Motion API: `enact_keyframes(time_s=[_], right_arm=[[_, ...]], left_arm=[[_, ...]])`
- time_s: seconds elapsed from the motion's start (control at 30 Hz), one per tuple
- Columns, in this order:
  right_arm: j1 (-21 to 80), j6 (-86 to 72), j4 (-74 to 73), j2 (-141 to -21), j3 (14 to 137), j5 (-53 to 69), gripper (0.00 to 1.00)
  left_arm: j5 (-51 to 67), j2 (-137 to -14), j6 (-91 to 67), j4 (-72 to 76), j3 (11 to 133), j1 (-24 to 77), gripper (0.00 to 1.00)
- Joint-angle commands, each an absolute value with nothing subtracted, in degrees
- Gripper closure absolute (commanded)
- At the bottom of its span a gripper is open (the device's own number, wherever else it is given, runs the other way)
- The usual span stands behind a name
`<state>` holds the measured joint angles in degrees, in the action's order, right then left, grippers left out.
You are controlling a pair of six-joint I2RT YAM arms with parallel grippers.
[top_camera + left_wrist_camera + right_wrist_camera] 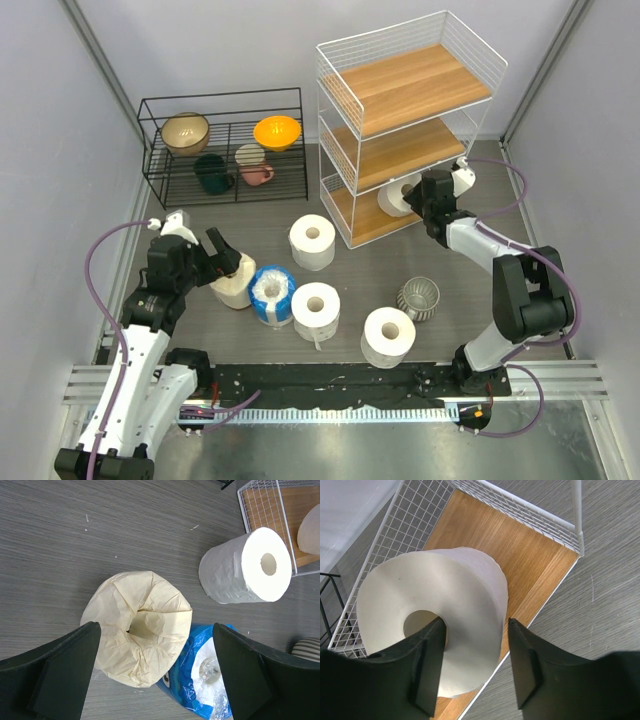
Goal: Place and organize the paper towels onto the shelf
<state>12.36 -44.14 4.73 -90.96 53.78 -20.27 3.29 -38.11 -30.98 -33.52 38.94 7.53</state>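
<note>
Right end effector [476,622] straddles the wall of a white roll [435,595], one finger in the core, at the open near edge of the shelf [410,85] bottom board [520,550]. It is opening to release the roll. Risk: on retreat, the finger in the core drags the roll off onto the counter [75,540]. Left end effector [156,630] is released and hovers over the cream-beige roll [120,610]. The blue-wrapped roll [205,680] touches it, so the finger on that side may snag the wrap.
</note>
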Motion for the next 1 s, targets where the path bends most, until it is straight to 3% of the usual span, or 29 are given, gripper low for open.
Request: enact_keyframes(time_s=[0.0,0.3,0.6,0.97], right_arm=[[12.2,-44.2,6.2,-92.0,55.3,-21.2,0.41],[12.3,-44.2,6.4,-93.2,55.5,-20.3,0.39],[12.3,-44.4,8.7,-94.8,55.3,-18.8,0.3],[12.2,-46.5,16.8,-95.9,51.8,-15.6,0.28]], left_arm=[[4.6,-38.1,-30.5,-32.1,38.8,7.6,0.0],[4.6,-38.1,-30.5,-32.0,38.8,7.6,0.0],[4.7,-38.2,-30.5,-32.1,38.8,7.6,0.0],[4.9,-38.6,-30.4,-32.1,38.8,7.7,0.0]])
